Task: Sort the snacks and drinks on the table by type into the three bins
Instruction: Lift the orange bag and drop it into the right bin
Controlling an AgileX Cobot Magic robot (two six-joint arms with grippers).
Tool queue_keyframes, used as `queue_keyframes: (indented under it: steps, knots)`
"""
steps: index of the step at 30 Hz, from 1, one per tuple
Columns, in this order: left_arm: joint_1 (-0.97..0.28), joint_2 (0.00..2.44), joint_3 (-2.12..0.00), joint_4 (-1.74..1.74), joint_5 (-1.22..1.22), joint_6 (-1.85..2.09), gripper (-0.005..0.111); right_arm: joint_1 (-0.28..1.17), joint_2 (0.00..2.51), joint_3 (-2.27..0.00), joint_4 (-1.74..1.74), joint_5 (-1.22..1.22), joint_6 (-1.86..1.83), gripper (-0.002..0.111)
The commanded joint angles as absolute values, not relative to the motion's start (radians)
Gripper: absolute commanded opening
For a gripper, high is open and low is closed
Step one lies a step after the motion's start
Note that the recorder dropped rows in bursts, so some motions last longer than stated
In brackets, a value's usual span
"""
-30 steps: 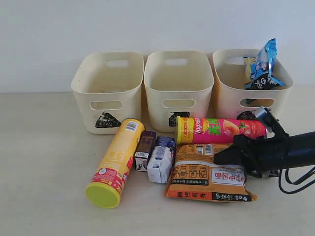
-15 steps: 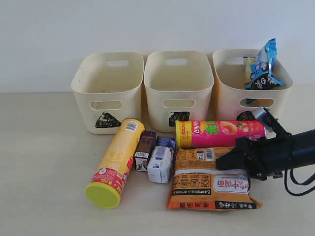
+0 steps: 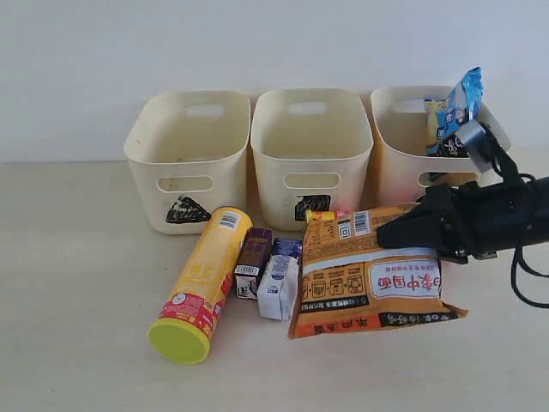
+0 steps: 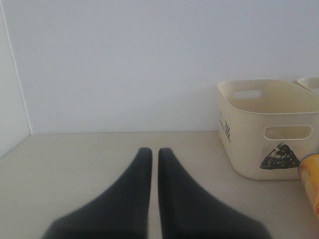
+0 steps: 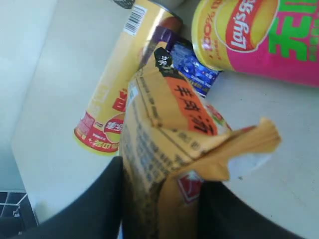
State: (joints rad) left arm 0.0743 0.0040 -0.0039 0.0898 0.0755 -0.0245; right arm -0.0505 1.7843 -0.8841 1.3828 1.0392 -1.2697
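My right gripper (image 3: 401, 232) is shut on the top edge of the orange-brown bag (image 3: 369, 283), which hangs tilted above the table (image 3: 77, 292). In the right wrist view the bag (image 5: 164, 124) fills the gap between the black fingers (image 5: 94, 204). It hides most of the magenta canister (image 3: 319, 215). The yellow canister (image 3: 202, 279) lies beside the purple-brown carton (image 3: 253, 257), blue-purple carton (image 3: 288, 248) and white-grey carton (image 3: 279, 287). The blue-white-black bag (image 3: 459, 112) stands in the circle bin (image 3: 399, 159). My left gripper (image 4: 154, 152) is shut on nothing, left of the triangle bin (image 4: 269, 129).
The triangle bin (image 3: 187, 159) and square bin (image 3: 310, 154) stand in a row with the circle bin against the white wall. The right arm's black cable (image 3: 527, 287) loops near the table's right edge. The magenta canister (image 5: 259, 35) lies just beyond the held bag.
My right gripper has risen and moved back toward the bins, lifting the orange-brown bag off the table. The bag now covers most of the magenta canister.
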Motion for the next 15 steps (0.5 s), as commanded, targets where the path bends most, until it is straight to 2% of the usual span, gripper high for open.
queue_keyframes:
  steps: [1, 8, 15]
  knots:
    - [0.069, 0.000, 0.000, 0.094, 0.068, -0.024, 0.004, -0.049, 1.694, -0.882, 1.387, 1.050, -1.254, 0.008]
    - [0.069, 0.000, 0.000, 0.094, 0.068, -0.024, 0.004, -0.049, 1.552, -0.932, 1.384, 0.942, -1.242, 0.008]
    - [0.069, 0.000, 0.000, 0.094, 0.068, -0.024, 0.004, -0.049, 1.429, -0.979, 1.392, 0.625, -1.239, 0.008]
